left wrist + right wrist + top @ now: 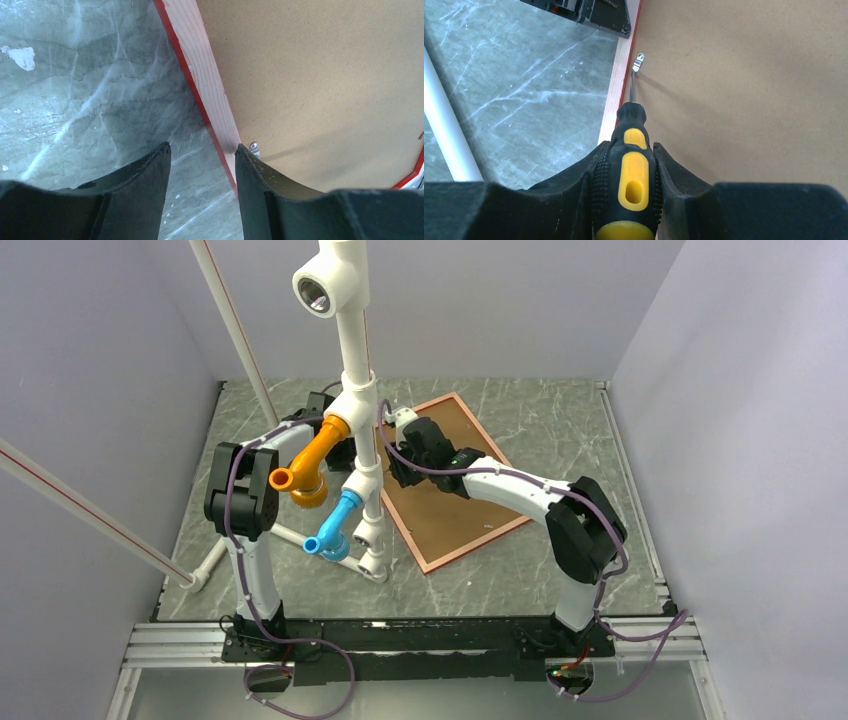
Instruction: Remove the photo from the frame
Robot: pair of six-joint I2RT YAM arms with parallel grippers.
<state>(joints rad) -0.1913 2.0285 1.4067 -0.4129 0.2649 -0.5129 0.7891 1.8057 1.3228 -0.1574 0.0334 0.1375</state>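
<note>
Right wrist view: right gripper was pinching the screwdriver by its black-and-yellow handle, fingers tight against both sides. Shaft ran straight ahead of the gripper, with the tip at a small metal tab on the inner edge of the frame.

Frame lay face-down on the tabletop, its pale wooden rail and thin red edge just left of the shaft. Brown backing board filled the area ahead and to the right of the gripper. Photo was not visible; judged to sit beneath the board, inside the frame.

Left wrist view: left gripper was spread and held nothing. One finger stood over bare tabletop and the other over the rail, beside the tab. Cannot tell whether either finger touched down.

Beyond the right gripper, past the tab, dark hardware sat at the frame's edge, probably the left gripper. A white pipe lay off to the left, well apart.

Risks from here:
- Tip could skate off the small tab under side load and gouge the board.
- If the left gripper was not pressing down, levering could swing or lift the frame.
- A tip driven under the board could scratch the photo.
- Handle could twist in the pinch.
</note>
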